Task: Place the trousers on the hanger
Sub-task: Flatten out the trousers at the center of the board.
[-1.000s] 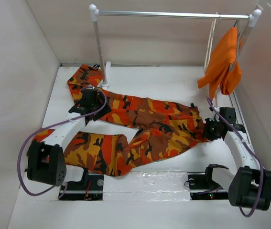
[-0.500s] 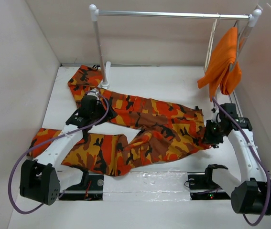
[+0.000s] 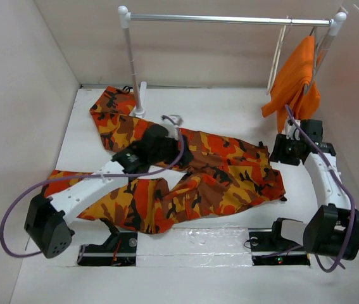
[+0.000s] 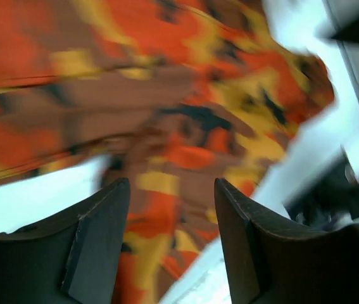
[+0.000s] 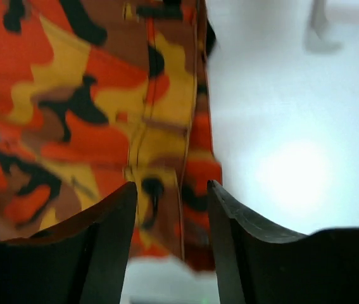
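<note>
The trousers lie spread across the middle of the tabletop, well apart from the hanger, which hangs at upper right. Both pairs of fingers stand parted and grip nothing. The left fingers hover over the middle of the cloth, the right fingers over its edge at frame right. A shallow pinch might catch only one layer, so the cloth could slip or bunch on lifting.

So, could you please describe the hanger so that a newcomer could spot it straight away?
Find the silver rail across the back. Near its right end, the hanger hangs just left of the plain orange garment. It is the only thing there made of thin, pale cream bars.
</note>
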Robot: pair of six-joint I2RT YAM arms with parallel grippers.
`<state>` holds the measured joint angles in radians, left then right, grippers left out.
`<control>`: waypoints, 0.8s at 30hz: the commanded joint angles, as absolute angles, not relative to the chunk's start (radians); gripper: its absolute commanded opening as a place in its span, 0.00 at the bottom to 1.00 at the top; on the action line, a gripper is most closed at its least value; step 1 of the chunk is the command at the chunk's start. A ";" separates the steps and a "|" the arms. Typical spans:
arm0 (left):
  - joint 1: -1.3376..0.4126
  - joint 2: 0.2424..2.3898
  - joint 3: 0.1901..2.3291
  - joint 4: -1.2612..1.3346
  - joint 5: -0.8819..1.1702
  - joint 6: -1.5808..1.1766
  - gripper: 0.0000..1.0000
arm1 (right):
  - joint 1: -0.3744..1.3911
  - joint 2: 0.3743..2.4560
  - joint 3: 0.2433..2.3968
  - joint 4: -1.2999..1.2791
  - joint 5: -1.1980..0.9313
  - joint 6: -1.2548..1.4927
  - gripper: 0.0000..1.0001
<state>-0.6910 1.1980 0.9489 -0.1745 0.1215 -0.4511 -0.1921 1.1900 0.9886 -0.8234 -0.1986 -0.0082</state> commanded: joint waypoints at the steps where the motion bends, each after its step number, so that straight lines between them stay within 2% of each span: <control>1: -0.900 1.276 1.057 -0.123 0.068 -0.402 0.52 | -0.224 1.207 0.858 -0.375 -0.314 0.044 0.53; 3: -1.064 1.382 1.136 -0.138 -0.032 -0.361 0.56 | -0.262 1.221 0.752 -0.151 -0.359 0.110 0.65; 5: -1.132 1.477 1.164 -0.111 -0.046 -0.350 0.60 | -0.274 1.249 0.712 -0.012 -0.393 0.115 0.75; 9: -1.178 1.624 1.199 -0.011 0.057 -0.362 0.65 | -0.275 1.350 0.680 0.136 -0.428 0.109 0.77; 11: -1.203 1.728 1.259 -0.008 0.060 -0.344 0.66 | -0.284 1.416 0.660 0.228 -0.466 0.153 0.77; 16: -1.213 1.936 1.379 -0.070 0.041 -0.324 0.66 | -0.273 1.522 0.669 0.267 -0.474 0.179 0.75; 18: -1.213 2.020 1.426 -0.109 0.021 -0.330 0.65 | -0.273 1.545 0.669 0.262 -0.469 0.189 0.69; 21: -1.213 2.042 1.401 -0.140 0.015 -0.348 0.48 | -0.273 1.560 0.655 0.313 -0.500 0.216 0.60; 22: -1.213 2.033 1.381 -0.135 0.014 -0.354 0.39 | -0.273 1.563 0.653 0.322 -0.499 0.221 0.56; 23: -1.213 2.010 1.340 -0.133 0.020 -0.362 0.33 | -0.273 1.565 0.652 0.324 -0.499 0.221 0.41; 24: -1.213 2.000 1.322 -0.133 0.020 -0.368 0.25 | -0.273 1.565 0.650 0.325 -0.500 0.222 0.30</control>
